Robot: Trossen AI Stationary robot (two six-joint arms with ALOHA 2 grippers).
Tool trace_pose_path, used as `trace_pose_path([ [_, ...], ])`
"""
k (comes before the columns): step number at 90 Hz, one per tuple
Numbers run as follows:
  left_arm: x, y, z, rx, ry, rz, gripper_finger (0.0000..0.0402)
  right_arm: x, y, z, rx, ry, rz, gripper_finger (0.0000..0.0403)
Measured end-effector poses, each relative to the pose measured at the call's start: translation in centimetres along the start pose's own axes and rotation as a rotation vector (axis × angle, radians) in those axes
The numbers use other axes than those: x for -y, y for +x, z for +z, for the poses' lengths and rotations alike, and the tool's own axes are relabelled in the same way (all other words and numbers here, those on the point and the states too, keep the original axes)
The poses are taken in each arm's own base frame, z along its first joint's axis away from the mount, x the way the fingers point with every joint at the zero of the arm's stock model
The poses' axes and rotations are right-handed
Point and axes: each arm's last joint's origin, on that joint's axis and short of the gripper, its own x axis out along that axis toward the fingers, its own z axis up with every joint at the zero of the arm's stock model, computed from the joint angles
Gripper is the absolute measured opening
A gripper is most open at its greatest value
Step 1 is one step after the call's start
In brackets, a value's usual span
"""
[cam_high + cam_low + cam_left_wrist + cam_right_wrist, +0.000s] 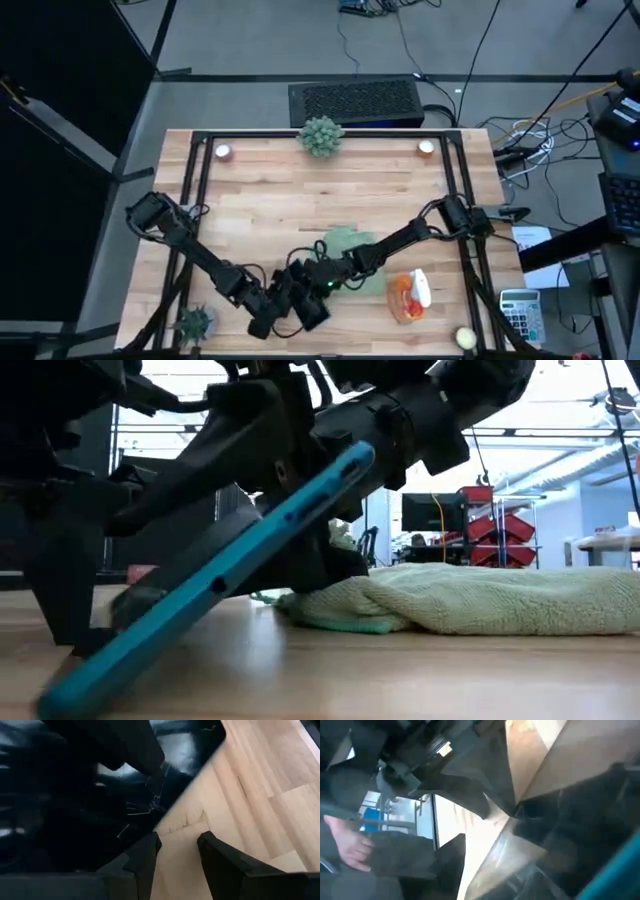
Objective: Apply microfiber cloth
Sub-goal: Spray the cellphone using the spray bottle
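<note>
Both arms are bunched up at the near edge of the butcher-block table [300, 190], meeting low over a dark tablet [312, 305] with a teal-blue rim. In the low view the tablet [200, 585] is tilted: one end is down on the wood and the other is raised up into the dark gripper hardware.

The left gripper [177, 855] shows its two fingers a narrow gap apart, with bare wood between them and the glossy black tablet screen [75, 805] right beside one finger. They don't look clamped on anything from the left wrist view.

The right gripper [325, 283] comes in from the right side and sits at the tablet's raised end. Honestly, I can't tell whether it's open or closed; the right wrist view is mostly a close-up of reflections and the teal edge [620, 865].

The microfiber cloth [352, 250], pale sage green, lies rumpled on the table just behind the tablet and partly under the right arm. From the low view, the cloth [480, 600] is a fuzzy folded heap resting flat on the wood, right beside the tablet.

Other stuff: a spiky green plant ball [321, 136] at the far edge and a spray bottle [419, 289] lying on the right, with an orange body.
</note>
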Motion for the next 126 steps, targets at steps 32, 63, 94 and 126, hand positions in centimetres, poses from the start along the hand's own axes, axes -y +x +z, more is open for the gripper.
trace_pose_path([
  [32, 0.7, -4.5, 1.9, -0.022, -0.059, -0.031, 0.0134, -1.7, -2.1, 1.1, 0.040, -0.063, -0.037, 0.0016],
  [63, -1.4, -15.2, 2.7, 0.139, -0.111, 0.098, 0.0134, -6.2, -11.4, 3.4, 0.042, -0.317, -0.269, 0.0008],
  [94, -9.4, -22.2, 2.8, 0.388, -0.293, 0.277, 0.0136, -6.5, -18.3, 4.1, -0.026, -0.509, -0.519, 0.0008],
  [126, -15.9, -18.3, 5.3, 0.460, -0.287, 0.148, 0.0219, -6.5, -19.7, 4.4, -0.071, -0.601, -0.527, 0.0008],
])
